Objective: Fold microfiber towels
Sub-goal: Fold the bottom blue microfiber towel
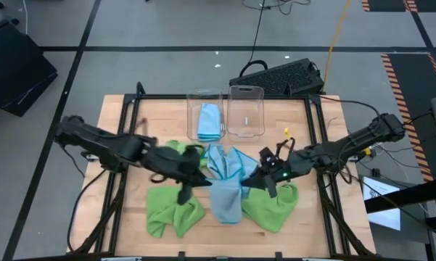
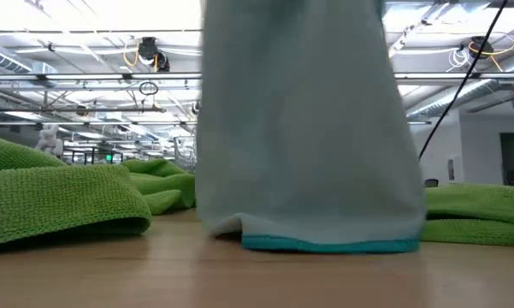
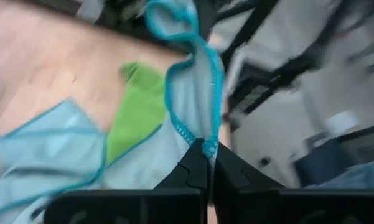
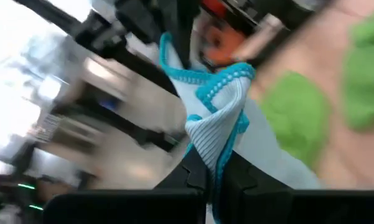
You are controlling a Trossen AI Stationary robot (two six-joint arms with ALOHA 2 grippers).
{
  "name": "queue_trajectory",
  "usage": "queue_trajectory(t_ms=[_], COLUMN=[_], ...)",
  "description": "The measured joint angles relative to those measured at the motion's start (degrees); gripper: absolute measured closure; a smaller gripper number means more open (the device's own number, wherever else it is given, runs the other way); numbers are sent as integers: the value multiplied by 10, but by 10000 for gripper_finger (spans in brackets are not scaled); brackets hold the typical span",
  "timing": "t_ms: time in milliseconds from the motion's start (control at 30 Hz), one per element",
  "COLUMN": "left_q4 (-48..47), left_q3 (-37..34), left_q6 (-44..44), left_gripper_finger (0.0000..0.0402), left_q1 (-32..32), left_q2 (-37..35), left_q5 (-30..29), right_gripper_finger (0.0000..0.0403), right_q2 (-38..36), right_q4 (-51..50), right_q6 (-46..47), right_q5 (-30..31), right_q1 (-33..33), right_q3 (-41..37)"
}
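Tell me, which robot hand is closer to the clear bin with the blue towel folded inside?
The left. The left gripper sits just in front of that clear bin, pinching the hanging light blue towel. The right gripper holds the towel's other edge, farther to the side.

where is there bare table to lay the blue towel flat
Bare wood left of the two clear bins and right of them. Crowded in front: green towels and the held blue towel fill the table's near middle.
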Motion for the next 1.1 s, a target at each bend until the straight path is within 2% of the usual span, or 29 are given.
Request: queue_trajectory(t_ms=[133,267,333,533,700,867,1100], left_q4=[-7,-1,1,33,41,16,-78], left_q3=[-7,-7,-7,-7,-7,-9,-9], left_q6=[2,-9,-35,-111,-105,-140,-213], left_gripper_finger=[398,398,398,398,381,325,188], left_q1=[17,35,45,43,32,31,26], left_q2=[55,95,99,86,90,102,95], left_q5=[-3,-3,-2,0,-49,-60,-69], right_gripper_finger=[399,399,399,399,399,399,399], right_q2=[0,0,-5,-31,-44,-44,-43], right_q4=[-110,-174,-180,-171,-172,-185,-196], right_q6=[-45,-107,-131,-171,-222,-293,-451], right_q5=[-12,-24,-43,-168,-178,-179,-146], right_q1=[-25,-66,-86,-123,-125,-128,-128], right_q3=[-1,-2,-2,-2,-2,-3,-2])
